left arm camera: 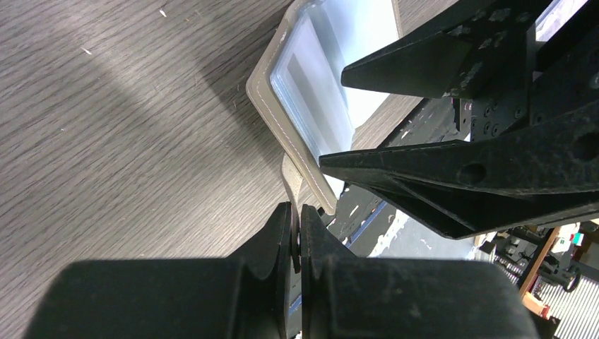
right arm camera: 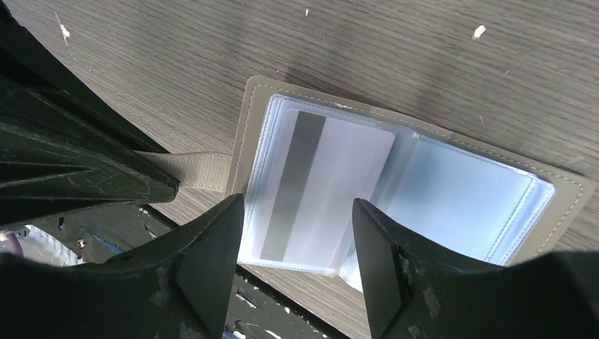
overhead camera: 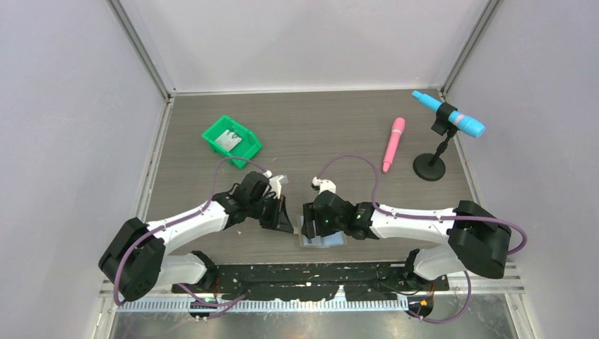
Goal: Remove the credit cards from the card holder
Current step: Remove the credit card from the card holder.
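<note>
Far to the left of the card holder (right arm camera: 242, 141), and farther back on the table (overhead camera: 318, 120), we see a green bin (overhead camera: 242, 157) with one pale loose card (overhead camera: 227, 140) lying flat inside it.

Just left of the card holder is the left gripper (left arm camera: 297, 219). Its jaws are pressed together on the grey tab (right arm camera: 191, 169) that sticks out from the card holder's left edge, so it has the card holder by that strap.

The card holder lies spread open and face up at the table's near edge, between the two grippers. Its near side stops a little short of that edge. Its clear pockets face upward. On its left page we see a white striped card (right arm camera: 332, 191) with a dark band down one side. It sits slightly askew to the pocket. We cannot tell how far out of the sleeve it is.

Directly over the card holder, the right gripper (right arm camera: 297, 205) has its jaws well apart, one finger on either side of the striped card. It grips nothing, and we cannot tell whether the fingers (right arm camera: 381, 268) touch the card holder.

Well to the right of the card holder and farther back lies a pink pen (overhead camera: 393, 143). Beyond it to the right, a blue microphone (overhead camera: 452, 116) is clipped on a black stand (overhead camera: 429, 168).
</note>
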`<move>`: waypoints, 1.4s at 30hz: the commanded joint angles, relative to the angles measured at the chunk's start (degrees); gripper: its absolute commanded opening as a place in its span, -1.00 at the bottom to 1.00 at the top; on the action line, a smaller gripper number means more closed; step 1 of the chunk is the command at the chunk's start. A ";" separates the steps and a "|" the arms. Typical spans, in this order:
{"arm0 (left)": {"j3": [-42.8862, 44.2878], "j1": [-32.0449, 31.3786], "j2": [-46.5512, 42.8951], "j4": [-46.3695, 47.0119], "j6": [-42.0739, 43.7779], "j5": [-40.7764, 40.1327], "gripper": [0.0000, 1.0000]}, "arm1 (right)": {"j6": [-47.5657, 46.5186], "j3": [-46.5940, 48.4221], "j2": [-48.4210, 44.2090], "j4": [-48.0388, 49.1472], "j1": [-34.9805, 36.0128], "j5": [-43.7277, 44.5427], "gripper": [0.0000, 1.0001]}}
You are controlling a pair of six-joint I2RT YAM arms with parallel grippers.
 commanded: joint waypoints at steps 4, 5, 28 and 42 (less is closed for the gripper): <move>0.56 -0.25 -1.41 1.65 -0.20 1.77 -1.00 | 1.12 0.21 1.21 2.10 0.53 0.84 0.23; 0.56 -0.23 -1.34 1.63 -0.16 1.77 -1.00 | 1.08 0.23 1.28 1.88 0.53 0.96 0.22; 1.52 -0.26 -1.01 0.38 0.61 1.55 -1.00 | -0.02 0.27 -3.36 -2.23 0.54 4.16 0.12; 1.25 -0.22 -1.44 0.47 0.41 1.60 -1.00 | 1.38 -1.05 -0.33 2.73 0.53 -0.44 0.20</move>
